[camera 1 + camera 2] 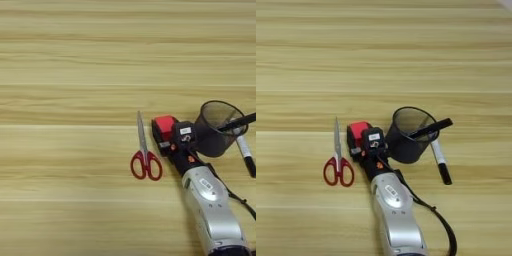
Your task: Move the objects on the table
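Left eye: on the striped wood table (75,60), one matte red cube (164,125) between the gripper's (167,136) black fingers, beside one pair of scissors (145,155). Right eye: one black mesh cup (408,134) holds one slim marker (431,129); a second marker (440,161) lies beside it

Worktop (70,55) showing smooth pale wood grain. Forearm (212,210) gleaming silver, glossy metal-like. Scissors (145,152): steel blades, shiny red plastic handles. Cup (408,134) looking like matt black mesh.
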{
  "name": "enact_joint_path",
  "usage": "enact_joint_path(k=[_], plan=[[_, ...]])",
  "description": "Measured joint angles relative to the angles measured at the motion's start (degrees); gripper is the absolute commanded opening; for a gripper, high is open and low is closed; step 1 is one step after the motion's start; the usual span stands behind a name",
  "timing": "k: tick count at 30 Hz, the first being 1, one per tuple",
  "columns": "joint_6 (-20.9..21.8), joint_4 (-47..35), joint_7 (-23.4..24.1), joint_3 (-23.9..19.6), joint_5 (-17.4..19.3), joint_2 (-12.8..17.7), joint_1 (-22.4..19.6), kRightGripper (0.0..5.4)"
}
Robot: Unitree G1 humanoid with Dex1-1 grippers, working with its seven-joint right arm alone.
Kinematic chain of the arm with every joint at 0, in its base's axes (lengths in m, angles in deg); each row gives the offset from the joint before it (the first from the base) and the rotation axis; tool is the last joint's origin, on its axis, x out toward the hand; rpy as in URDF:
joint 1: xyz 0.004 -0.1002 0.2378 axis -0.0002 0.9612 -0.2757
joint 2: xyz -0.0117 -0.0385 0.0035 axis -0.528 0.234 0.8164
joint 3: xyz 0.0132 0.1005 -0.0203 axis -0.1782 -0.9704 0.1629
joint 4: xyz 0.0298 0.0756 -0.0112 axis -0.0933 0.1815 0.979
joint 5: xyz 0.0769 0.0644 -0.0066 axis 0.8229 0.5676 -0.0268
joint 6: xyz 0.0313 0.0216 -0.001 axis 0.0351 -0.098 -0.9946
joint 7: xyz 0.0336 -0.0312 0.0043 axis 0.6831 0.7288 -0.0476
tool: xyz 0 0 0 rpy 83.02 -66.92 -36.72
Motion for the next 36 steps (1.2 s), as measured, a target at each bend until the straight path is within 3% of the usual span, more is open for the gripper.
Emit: enact_joint_path(k=[17,36], plan=[[0.0,0.1,0.0,0.0,0.0,0.0,-0.1,5.37],[1.1,0.0,-0.1,0.3,0.0,-0.1,-0.1,5.37]])
